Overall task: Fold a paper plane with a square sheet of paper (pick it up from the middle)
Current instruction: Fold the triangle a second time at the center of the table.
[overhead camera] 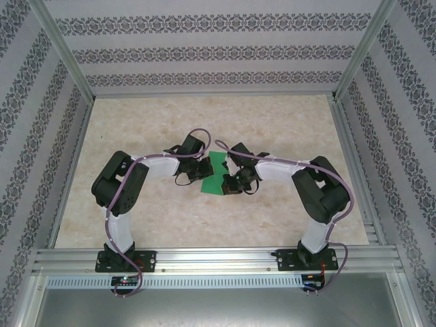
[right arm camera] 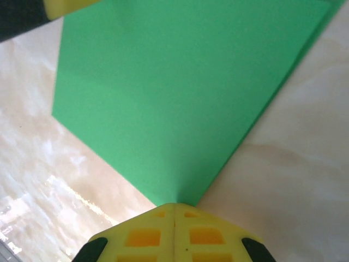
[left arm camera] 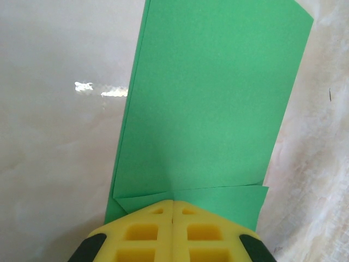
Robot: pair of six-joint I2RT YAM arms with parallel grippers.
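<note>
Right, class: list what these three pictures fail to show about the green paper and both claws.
Top view: the thin bright green paper sheet is too small to show creases; left claw and right claw cover its sides.
Left wrist view: far edge cut off at top; near edge behind yellow fingers.
Right wrist view: top cut off; corner behind claw.

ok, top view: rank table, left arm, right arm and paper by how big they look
1. table, largest by far
2. left arm and right arm: mirrored poses, they look alike, so no ranking between them
3. paper, smallest, and partly covered by the arms' ends
</note>
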